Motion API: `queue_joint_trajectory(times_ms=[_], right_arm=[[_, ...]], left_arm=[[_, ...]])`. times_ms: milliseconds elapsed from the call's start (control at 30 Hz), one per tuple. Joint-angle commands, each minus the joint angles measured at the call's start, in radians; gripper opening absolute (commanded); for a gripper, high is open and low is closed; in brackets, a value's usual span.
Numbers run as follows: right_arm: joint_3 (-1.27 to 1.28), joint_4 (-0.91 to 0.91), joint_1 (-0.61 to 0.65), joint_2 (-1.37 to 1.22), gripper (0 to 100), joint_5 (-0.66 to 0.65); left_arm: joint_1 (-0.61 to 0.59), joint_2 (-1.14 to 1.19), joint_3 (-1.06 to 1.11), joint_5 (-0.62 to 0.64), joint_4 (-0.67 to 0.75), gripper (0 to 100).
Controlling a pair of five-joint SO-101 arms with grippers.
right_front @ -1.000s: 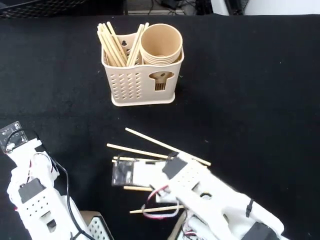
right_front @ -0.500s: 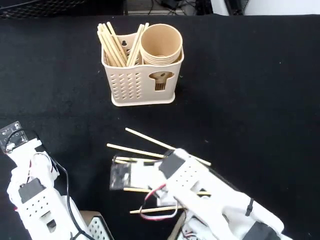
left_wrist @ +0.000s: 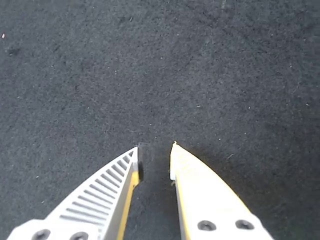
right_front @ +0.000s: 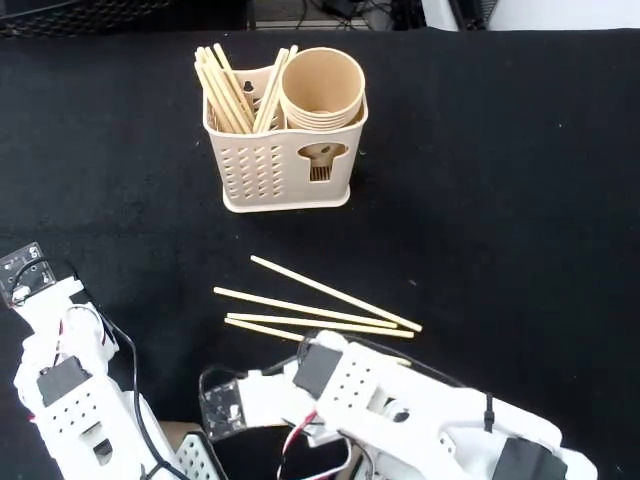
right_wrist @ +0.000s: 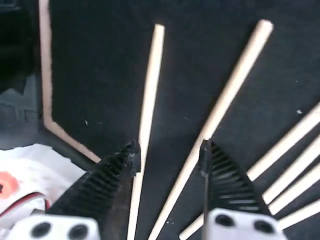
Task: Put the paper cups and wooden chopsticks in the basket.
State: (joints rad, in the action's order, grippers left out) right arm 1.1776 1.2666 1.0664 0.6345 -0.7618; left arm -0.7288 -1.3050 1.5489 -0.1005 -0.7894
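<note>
The basket (right_front: 285, 170) stands near the far edge of the black desk (right_front: 520, 180); left gripper (left_wrist: 155, 160) and right gripper (right_wrist: 167, 150) gape, grasping nothing.

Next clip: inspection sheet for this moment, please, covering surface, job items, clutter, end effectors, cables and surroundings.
Surface: black cloth, flat.
Job's things: basket upright, chopsticks in one compartment, stacked paper cups in the other; loose chopsticks lie on the cloth in front of it.
Clutter: nothing seen.
End effectors: left end effector slightly open over bare cloth, empty; right end effector open over loose chopsticks, none gripped.
Cables: red and white wires on the right arm; black cable along the left arm.
Surroundings: dark equipment beyond the cloth's far edge.
</note>
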Motion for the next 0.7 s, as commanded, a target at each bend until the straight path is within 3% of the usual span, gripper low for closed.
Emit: queue_joint_trajectory(times_ms=[0,367,667], right_arm=[[0.016,-0.041,0.040,0.010,20.8,-0.003],[0.117,-0.175,0.080,0.007,20.8,0.003],[0.067,-0.215,-0.210,-0.153,20.7,-0.002]], left_arm=[[0.002,-0.011,-0.018,0.002,0.020,12],[0.002,-0.011,-0.018,0.002,0.020,12],[0.002,-0.011,-0.018,0.002,0.020,12]])
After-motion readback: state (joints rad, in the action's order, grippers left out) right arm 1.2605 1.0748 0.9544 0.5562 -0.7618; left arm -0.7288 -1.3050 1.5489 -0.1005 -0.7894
